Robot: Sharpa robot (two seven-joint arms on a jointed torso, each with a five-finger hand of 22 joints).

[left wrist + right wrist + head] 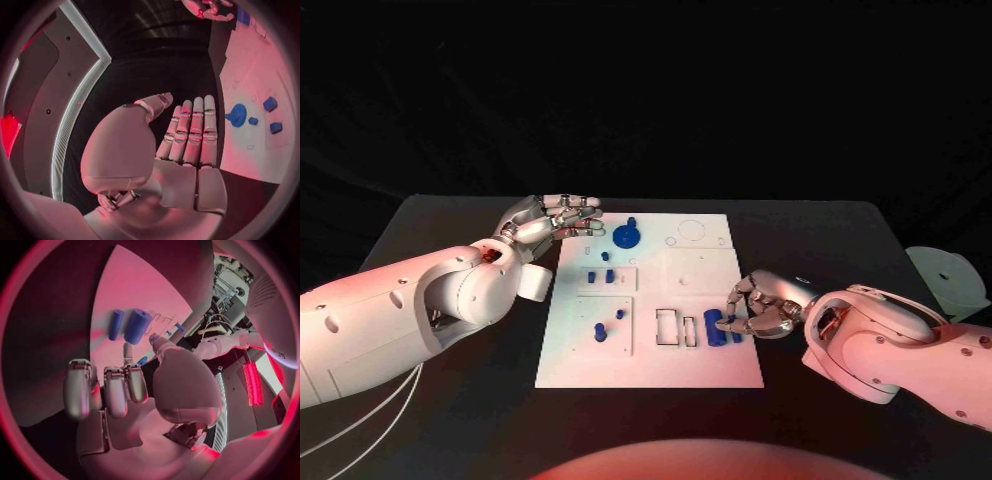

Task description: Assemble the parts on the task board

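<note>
The white task board (711, 360) lies in the middle of the table. A blue disc (629, 237) (237, 115) and small blue parts (602, 274) (270, 103) sit near its far left. My left hand (553, 220) (187, 140) hovers at the board's far left corner, fingers straight and holding nothing. A thick blue cylinder (714, 325) (136, 326) and a thinner blue part (115, 324) lie by the slots near the right edge. My right hand (762, 308) (125, 390) is curled well above them, thumb and one finger pointing toward the thick cylinder but not touching it.
More blue parts (600, 332) stand in the near-left panel of the board. Two empty rectangular slots (678, 327) lie just left of the cylinders. A pale object (942, 275) sits at the table's right edge. My right hand (209, 7) also appears in the left wrist view.
</note>
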